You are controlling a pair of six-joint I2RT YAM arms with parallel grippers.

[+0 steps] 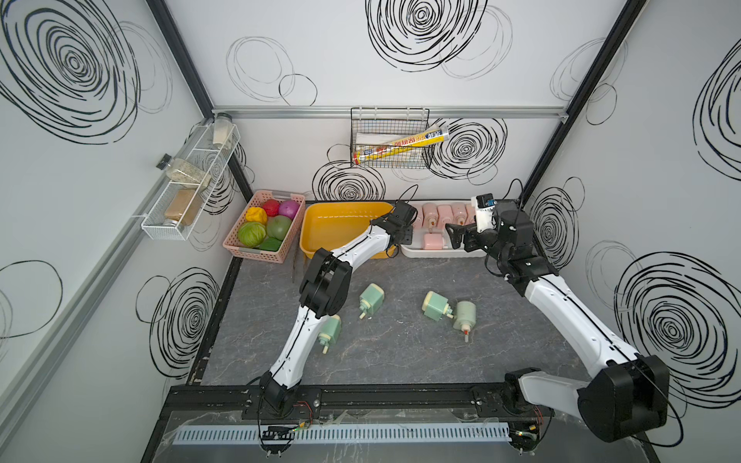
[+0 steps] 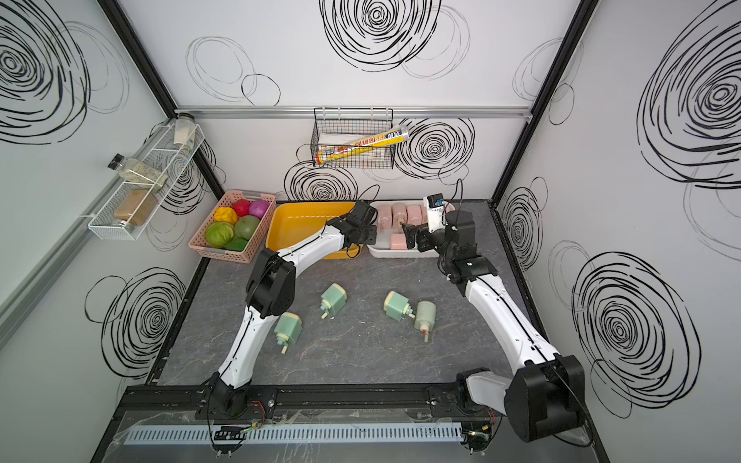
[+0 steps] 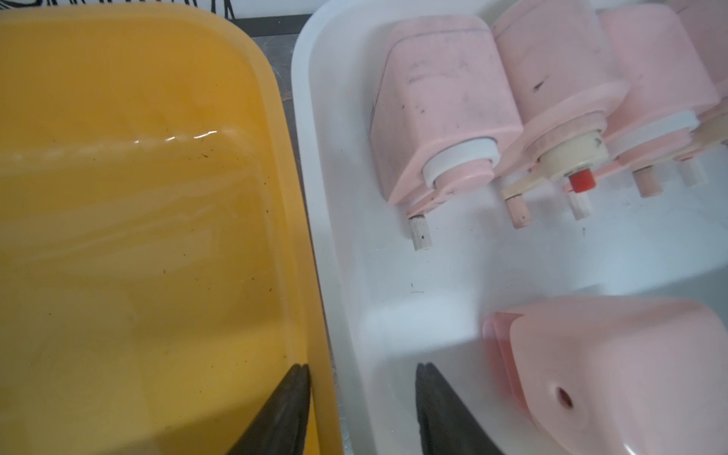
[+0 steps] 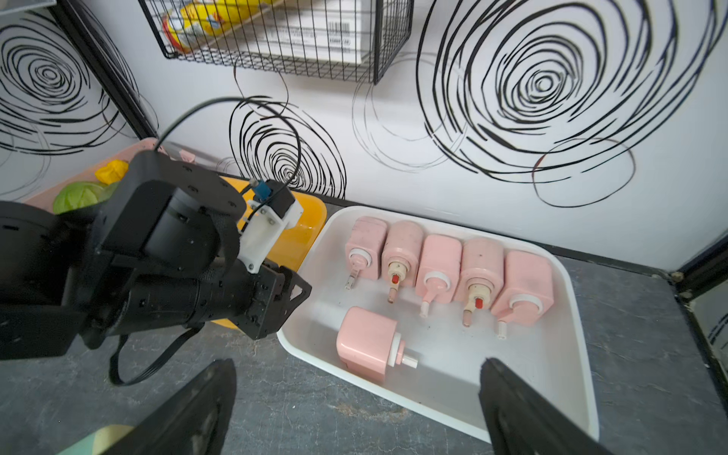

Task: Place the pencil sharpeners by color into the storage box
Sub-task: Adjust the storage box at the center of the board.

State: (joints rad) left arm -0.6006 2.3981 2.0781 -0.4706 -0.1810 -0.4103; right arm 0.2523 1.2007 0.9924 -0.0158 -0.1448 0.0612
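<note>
Overhead, green sharpeners (image 1: 371, 298) lie mid-frame: light, hard, slick plastic, so I'd pinch flat sides, not cranks. Left wrist: my left gripper (image 3: 362, 368) sits open astride yellow tub (image 3: 272, 102) and white tray (image 3: 327, 177) rims. Right wrist: right gripper (image 4: 356, 364) gapes empty; pink sharpeners (image 4: 439, 264) centre-frame, trayed.

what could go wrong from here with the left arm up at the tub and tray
1. The left tool has its fingers either side of the adjoining rims of the yellow plastic tub and the white plastic tray; a sideways move could snag and drag one.
2. A mint green plastic pencil sharpener lies right beside the left arm; pulling back low might knock it away.
</note>
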